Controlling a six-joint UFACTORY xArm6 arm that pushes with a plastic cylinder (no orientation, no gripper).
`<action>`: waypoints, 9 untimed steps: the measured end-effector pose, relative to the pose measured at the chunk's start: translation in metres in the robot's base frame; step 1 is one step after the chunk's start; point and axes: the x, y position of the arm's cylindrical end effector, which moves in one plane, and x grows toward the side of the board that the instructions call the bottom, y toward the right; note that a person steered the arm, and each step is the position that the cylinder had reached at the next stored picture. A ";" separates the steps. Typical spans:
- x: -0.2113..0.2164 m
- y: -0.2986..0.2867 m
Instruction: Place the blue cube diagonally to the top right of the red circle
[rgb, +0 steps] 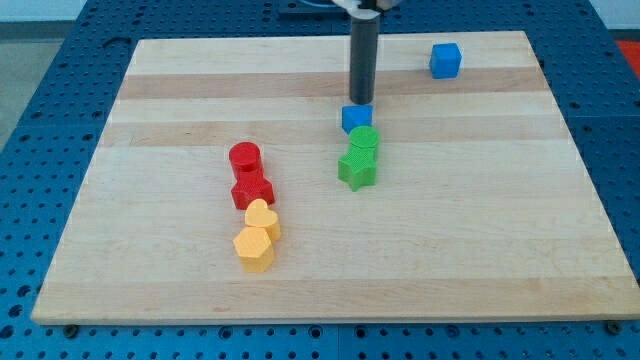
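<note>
Eight blocks sit on the board, two of each colour. Two blue: a cube near the top right corner and another blue block. Two green: a cylinder and a star. Two red: a cylinder and a star-like block. Two yellow: a heart and a hexagonal block.

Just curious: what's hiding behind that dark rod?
My tip is just behind a blue block. Behind the rod only wooden board shows; the strip it covers stays unseen.
</note>
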 end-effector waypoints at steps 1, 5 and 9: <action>0.000 0.049; -0.070 0.169; -0.028 0.093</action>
